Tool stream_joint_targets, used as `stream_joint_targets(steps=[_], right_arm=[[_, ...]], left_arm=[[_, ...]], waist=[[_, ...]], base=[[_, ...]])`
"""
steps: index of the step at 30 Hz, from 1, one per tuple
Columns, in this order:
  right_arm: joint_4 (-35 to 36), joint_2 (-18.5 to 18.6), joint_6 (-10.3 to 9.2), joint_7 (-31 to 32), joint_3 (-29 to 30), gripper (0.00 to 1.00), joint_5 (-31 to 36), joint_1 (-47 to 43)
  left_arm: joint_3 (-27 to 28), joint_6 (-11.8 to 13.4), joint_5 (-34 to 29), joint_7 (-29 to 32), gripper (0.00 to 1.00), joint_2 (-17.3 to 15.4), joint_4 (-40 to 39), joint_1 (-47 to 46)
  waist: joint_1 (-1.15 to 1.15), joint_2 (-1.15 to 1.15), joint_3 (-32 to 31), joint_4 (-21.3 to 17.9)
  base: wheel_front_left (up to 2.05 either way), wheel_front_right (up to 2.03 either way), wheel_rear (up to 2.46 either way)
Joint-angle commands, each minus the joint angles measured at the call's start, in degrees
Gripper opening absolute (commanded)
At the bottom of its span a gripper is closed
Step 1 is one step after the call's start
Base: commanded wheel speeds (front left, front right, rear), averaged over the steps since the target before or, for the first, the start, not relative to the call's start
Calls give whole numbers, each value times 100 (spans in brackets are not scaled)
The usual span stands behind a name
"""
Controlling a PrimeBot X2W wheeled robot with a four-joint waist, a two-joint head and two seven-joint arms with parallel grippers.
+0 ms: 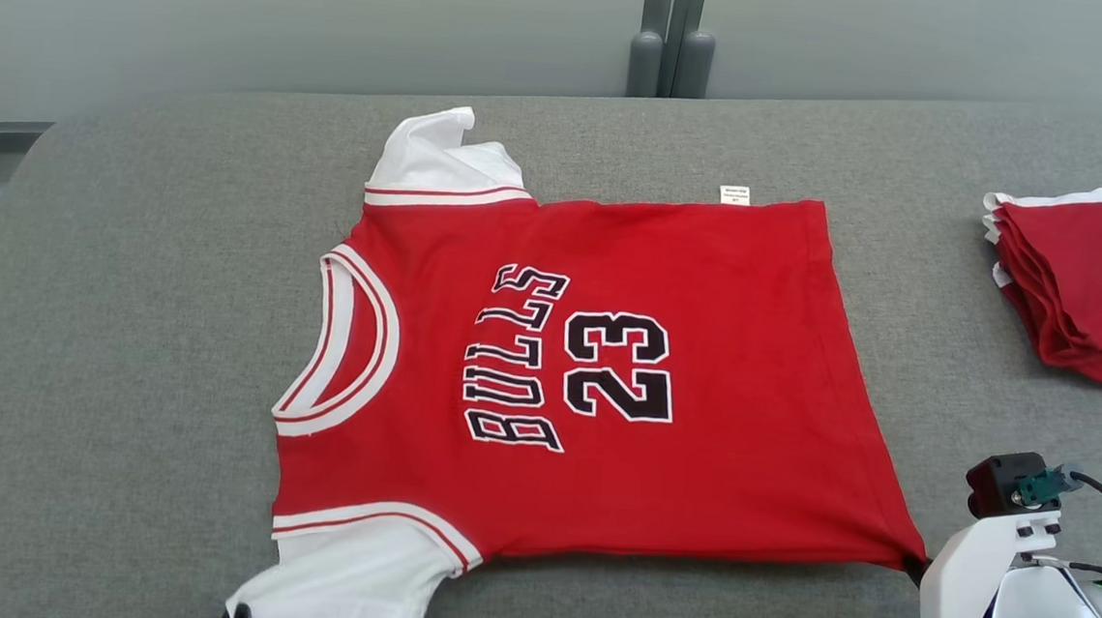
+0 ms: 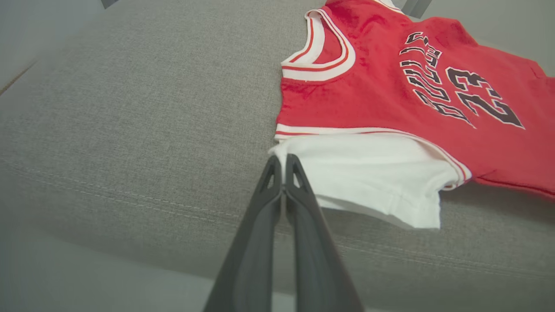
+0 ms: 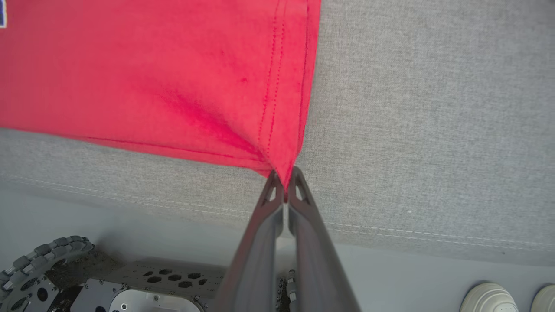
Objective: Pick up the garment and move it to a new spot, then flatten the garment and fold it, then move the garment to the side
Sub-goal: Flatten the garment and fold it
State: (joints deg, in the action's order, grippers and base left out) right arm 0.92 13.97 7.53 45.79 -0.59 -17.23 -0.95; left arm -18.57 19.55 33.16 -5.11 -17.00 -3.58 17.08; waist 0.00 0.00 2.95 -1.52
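1. Stretching across the whole head view, the grey fabric-covered counter (image 1: 124, 318) carries everything here.
2. The garment (image 1: 703, 358), a red jersey with white sleeves and "BULLS 23" in black lettering, lies spread flat at the middle of the counter. Its neckline points toward the robot's left and its hem toward the right. A small white label (image 1: 734, 195) sticks out at the far hem corner.
3. A stack of folded red garments (image 1: 1087, 279) sits near the counter's right edge, well apart from the jersey.
4. The right gripper (image 3: 285, 190) has its fingers closed on the jersey's near hem corner. The red cloth is drawn to a point between the tips.
5. The left gripper (image 2: 282, 173) has its fingers pressed together at the outer corner of the near white sleeve (image 2: 373, 173), and it appears to pinch that edge.
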Motion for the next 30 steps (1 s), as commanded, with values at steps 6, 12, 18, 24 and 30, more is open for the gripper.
stream_joint_targets(steps=[6,12,18,24,30], right_arm=[[52,-110,-9,-86,132,0,115,-78],[58,-333,-9,-275,312,0,61,93],[66,-496,-9,-445,411,0,24,401],[-264,-649,-8,-581,421,0,-4,999],[-1015,-598,-6,-890,222,0,39,1965]], left_arm=[[-163,175,-2,259,0,-63,-483,459],[-271,138,-168,420,0,-154,-923,24],[-458,-199,-426,890,0,-376,-745,-1156],[-685,-552,-649,1386,0,-294,239,-2777],[-795,-808,-817,1445,0,-59,1622,-4297]], waist=[[0,0,29,-33],[0,0,115,-3],[0,0,222,-20],[0,0,431,-85],[0,0,903,-161]], base=[[0,0,0],[0,0,0],[0,0,0],[0,0,0],[0,0,0]])
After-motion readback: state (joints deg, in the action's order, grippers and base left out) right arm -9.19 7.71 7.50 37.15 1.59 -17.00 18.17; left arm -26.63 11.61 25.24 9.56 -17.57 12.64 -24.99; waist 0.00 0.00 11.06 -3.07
